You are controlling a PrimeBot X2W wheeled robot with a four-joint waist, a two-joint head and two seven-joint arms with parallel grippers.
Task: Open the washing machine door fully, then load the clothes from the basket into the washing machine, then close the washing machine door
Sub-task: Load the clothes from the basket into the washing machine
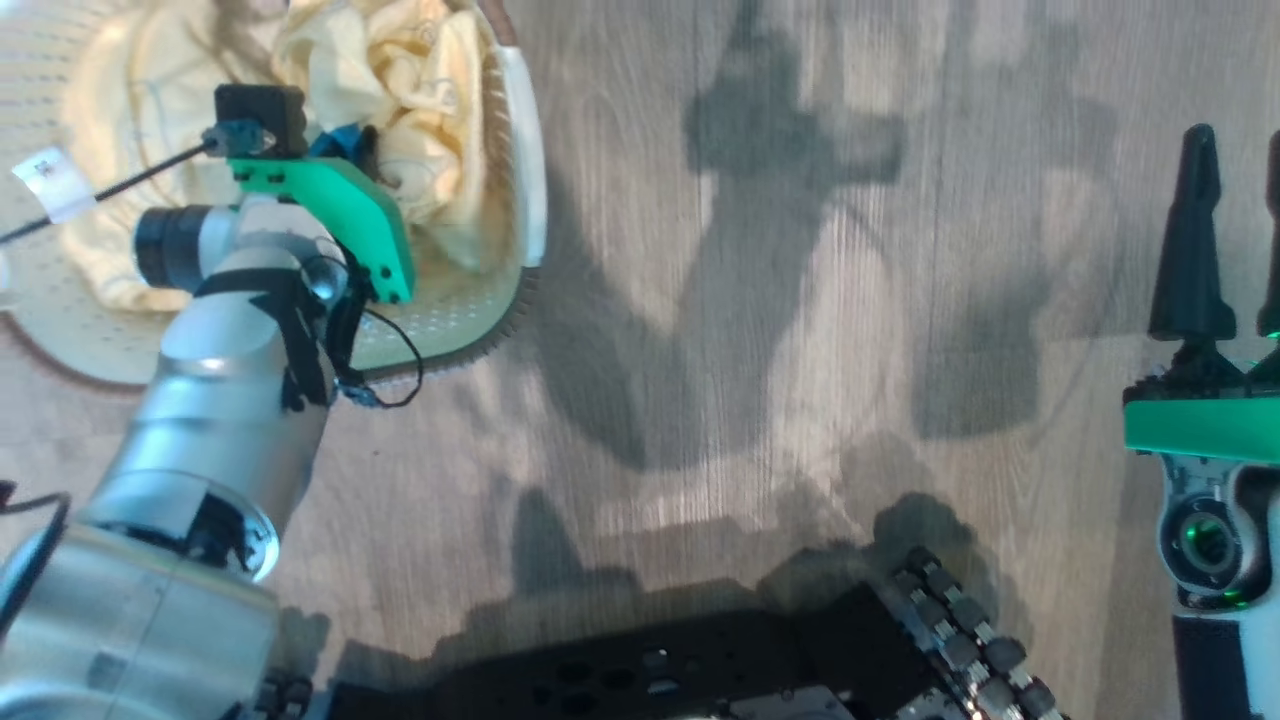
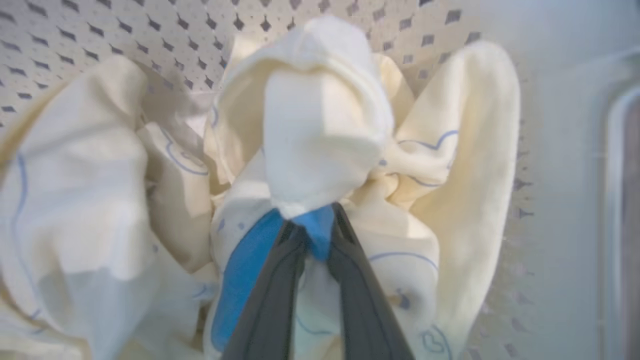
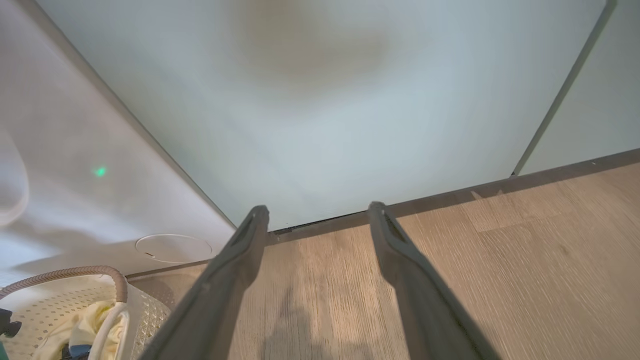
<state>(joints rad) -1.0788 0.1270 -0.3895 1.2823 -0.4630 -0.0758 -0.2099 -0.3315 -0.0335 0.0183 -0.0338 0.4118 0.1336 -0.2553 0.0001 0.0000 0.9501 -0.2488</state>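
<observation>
The white perforated basket (image 1: 450, 322) lies at the top left of the head view, with the pale yellow clothes (image 1: 420, 70) bunched inside it. My left arm reaches down into it. In the left wrist view my left gripper (image 2: 312, 225) is shut on a blue-trimmed fold of the clothes (image 2: 320, 125), pinched between the dark fingertips. My right gripper (image 1: 1240, 135) stands open at the right edge, above bare floor, with nothing between its fingers (image 3: 240, 260). The washing machine (image 3: 75, 165) shows as a white lower panel behind the basket (image 3: 65, 274). The washing machine door is out of view.
Wood-look floor (image 1: 760, 300) stretches between the basket and my right gripper. A pale green cabinet front (image 3: 325, 110) with a dark plinth faces the right gripper. My dark wheeled base (image 1: 700, 660) sits at the bottom of the head view.
</observation>
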